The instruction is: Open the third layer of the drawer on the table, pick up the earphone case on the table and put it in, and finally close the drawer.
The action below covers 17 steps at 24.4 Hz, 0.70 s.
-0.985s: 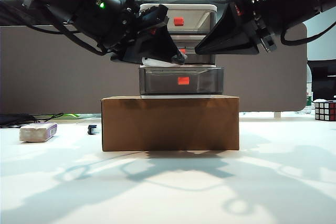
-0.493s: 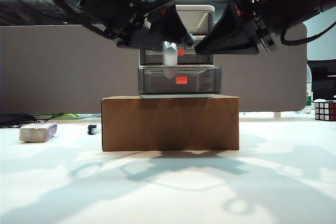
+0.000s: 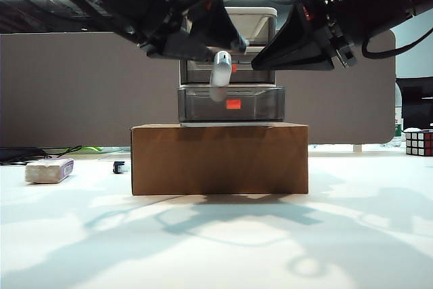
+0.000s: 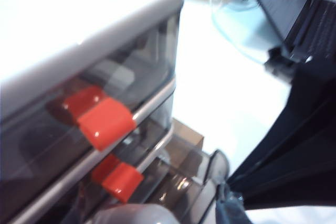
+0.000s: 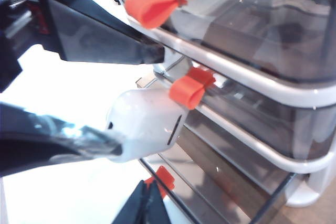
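Barely hanging on: earphone case over the open bottom drawer
Left claw [image 3: 226, 49] hovers before the white three-tier drawer unit [image 3: 250, 21], jaws apart; the small glossy white earphone case [image 3: 220, 72] dangles upright from one fingertip, and I cannot tell whether it is truly pinched. Right claw [image 3: 260, 62] waits pressed together beside the stack. Below, the smoky grey third layer [image 3: 233, 104] stands pulled out. With so slack a hold, the case could drop past the drawer's front onto the brown cardboard box [image 3: 220, 160]. A second ago it lay flat in my jaws, lower, at the drawer's rim
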Tool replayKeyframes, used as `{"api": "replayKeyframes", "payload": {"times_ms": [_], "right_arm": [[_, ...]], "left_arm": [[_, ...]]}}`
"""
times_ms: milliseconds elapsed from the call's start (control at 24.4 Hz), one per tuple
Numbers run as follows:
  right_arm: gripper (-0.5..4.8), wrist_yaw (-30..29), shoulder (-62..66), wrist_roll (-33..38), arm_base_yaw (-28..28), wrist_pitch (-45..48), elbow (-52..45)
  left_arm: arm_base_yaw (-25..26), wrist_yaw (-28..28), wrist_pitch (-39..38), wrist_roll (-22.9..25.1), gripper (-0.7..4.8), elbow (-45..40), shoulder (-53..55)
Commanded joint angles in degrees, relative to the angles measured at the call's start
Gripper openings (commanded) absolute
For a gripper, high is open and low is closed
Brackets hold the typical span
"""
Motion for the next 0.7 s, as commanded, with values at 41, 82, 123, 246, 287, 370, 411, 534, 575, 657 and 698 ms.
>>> {"api": "replayKeyframes", "payload": {"times_ms": [41, 82, 123, 246, 287, 370, 411, 534, 575, 657, 698], "right_arm": [[-0.05, -0.4, -0.3, -0.2, 0.0, 0.7, 0.2], [-0.05, -0.4, -0.3, -0.2, 0.0, 0.7, 0.2], [-0.06, -0.4, -0.3, -0.2, 0.0, 0.7, 0.2], [-0.05, -0.6, -0.5, -0.2, 0.0, 0.6, 0.2], [-0.05, -0.6, -0.6, -0.2, 0.0, 0.7, 0.2], [-0.05, -0.6, -0.7, -0.2, 0.0, 0.7, 0.2], [-0.06, -0.6, -0.7, -0.2, 0.0, 0.7, 0.2], [-0.05, -0.6, -0.7, -0.2, 0.0, 0.7, 0.2], [-0.05, -0.6, -0.7, -0.2, 0.0, 0.7, 0.2], [-0.05, -0.6, -0.9, -0.2, 0.0, 0.6, 0.2], [-0.05, -0.6, -1.1, -0.2, 0.0, 0.6, 0.2]], "left_arm": [[-1.2, 2.8, 0.7, 0.1, 4.14, 0.4, -0.5], [-1.9, 3.0, 0.6, 0.6, 4.71, 0.4, -0.5], [-2.2, 2.8, 0.4, 0.7, 4.72, 0.4, -0.5], [-2.3, 2.5, -1.1, 0.5, 4.71, 0.4, -0.5], [-2.3, 2.5, -1.8, 0.5, 4.71, 0.4, -0.5], [-2.3, 2.5, -3.3, 0.5, 4.71, 0.4, -0.5], [-2.3, 2.5, -3.7, 0.5, 4.71, 0.4, -0.5], [-2.5, 1.6, -4.2, 0.5, 4.71, 0.4, -0.7], [-2.5, 1.6, -4.5, 0.5, 4.71, 0.5, -0.9], [-2.5, 1.6, -6.2, 0.5, 4.69, 0.4, -2.3], [-2.5, 1.7, -6.9, 0.5, 4.65, 0.4, -2.9]]}}
